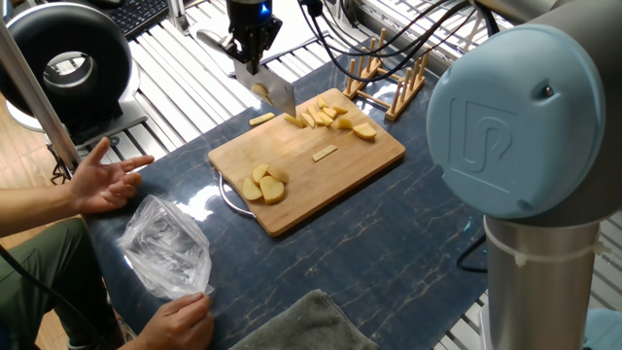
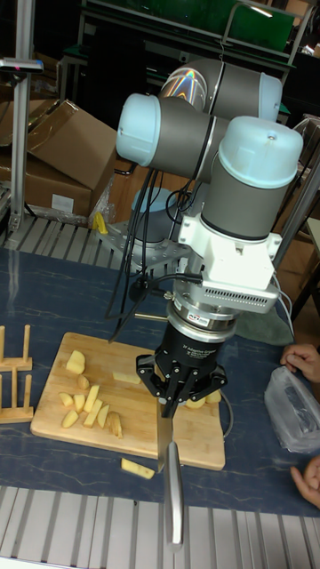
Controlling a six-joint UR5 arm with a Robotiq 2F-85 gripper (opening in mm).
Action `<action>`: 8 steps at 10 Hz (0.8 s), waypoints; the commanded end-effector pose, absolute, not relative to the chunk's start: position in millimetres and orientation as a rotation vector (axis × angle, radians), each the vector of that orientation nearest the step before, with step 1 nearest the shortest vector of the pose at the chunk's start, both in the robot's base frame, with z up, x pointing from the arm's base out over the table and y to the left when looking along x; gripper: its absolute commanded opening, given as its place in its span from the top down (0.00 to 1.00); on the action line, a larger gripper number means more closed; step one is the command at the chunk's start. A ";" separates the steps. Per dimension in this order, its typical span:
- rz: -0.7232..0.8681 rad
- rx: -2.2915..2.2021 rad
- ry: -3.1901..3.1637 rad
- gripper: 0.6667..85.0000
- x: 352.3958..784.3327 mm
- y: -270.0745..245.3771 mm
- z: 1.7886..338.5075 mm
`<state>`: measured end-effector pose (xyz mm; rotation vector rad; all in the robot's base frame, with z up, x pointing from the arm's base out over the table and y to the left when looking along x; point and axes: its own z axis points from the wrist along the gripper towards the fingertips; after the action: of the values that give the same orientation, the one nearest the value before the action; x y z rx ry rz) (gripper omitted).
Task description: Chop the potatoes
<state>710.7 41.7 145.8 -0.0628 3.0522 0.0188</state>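
The potatoes lie on a bamboo board (image 1: 364,156). A pile of sticks and wedges (image 1: 330,117) sits at its far end. Rounded halves (image 1: 264,185) lie near the front left corner, and one stick (image 1: 325,152) lies mid-board. One piece (image 1: 260,119) lies off the board on the table. My gripper (image 1: 255,66) is shut on a knife (image 1: 279,97), whose blade points down at the board's far edge beside the pile. In the tall fixed view the gripper (image 2: 178,409) hangs over the board (image 2: 53,418), with the knife (image 2: 165,440), the pile (image 2: 89,404) and the stray piece (image 2: 138,468) in sight.
A person's hands (image 1: 112,180) rest at the left, one holding a clear plastic bag (image 1: 167,248). A grey towel (image 1: 301,326) lies at the front. A wooden rack (image 1: 389,83) stands behind the board. One of the arm's large joints (image 1: 525,146) fills the right.
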 end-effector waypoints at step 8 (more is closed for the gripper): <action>0.041 -0.054 3.046 1.00 713.3 44.1 145.7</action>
<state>712.3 42.2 144.7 -0.0637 3.0491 0.0230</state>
